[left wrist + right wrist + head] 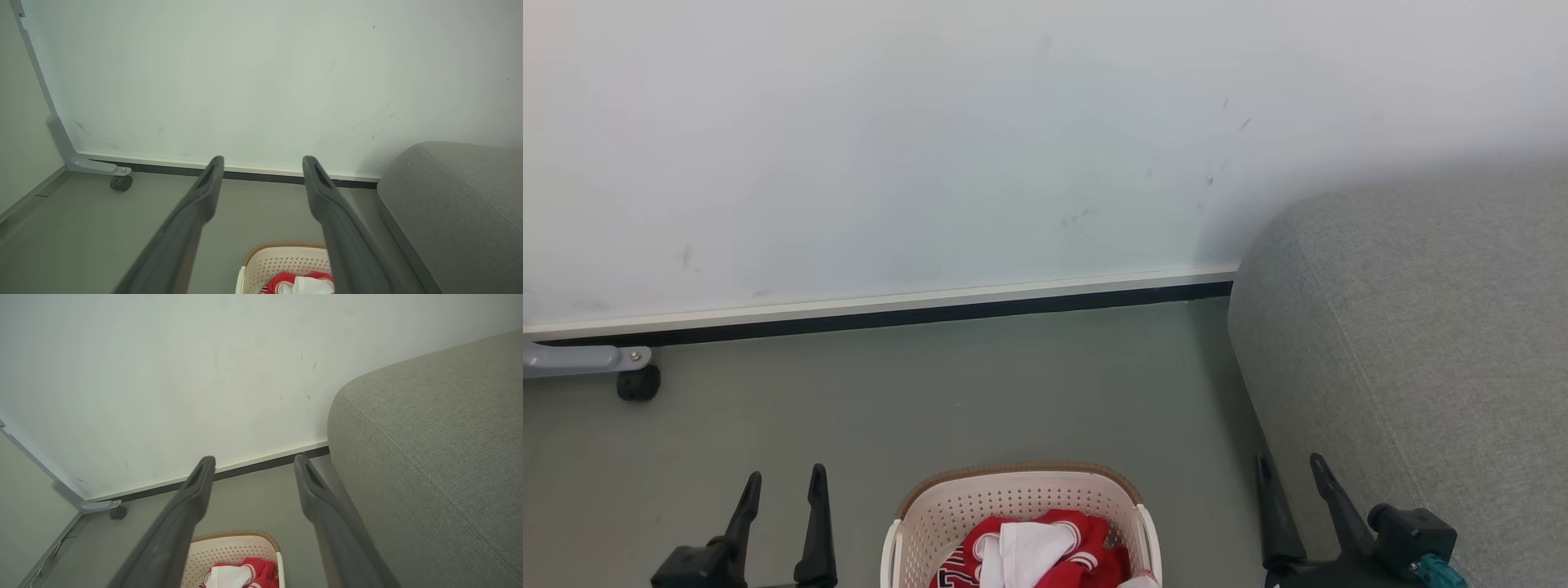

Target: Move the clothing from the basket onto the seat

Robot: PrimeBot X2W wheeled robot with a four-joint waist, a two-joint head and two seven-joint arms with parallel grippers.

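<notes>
The cream basket with its brown rim stands on the floor at the bottom middle of the head view. Red clothing with white trim lies bunched inside it. The grey seat fills the right side. My left gripper hangs open to the left of the basket, and my right gripper hangs open between the basket and the seat. Both are empty. In the left wrist view the open fingers frame the basket and clothing. The right wrist view shows the basket, clothing and seat.
A white wall panel with a dark base strip stands behind the basket. A grey bracket with a black caster wheel sits on the floor at the far left. Grey floor lies open between the basket and the wall.
</notes>
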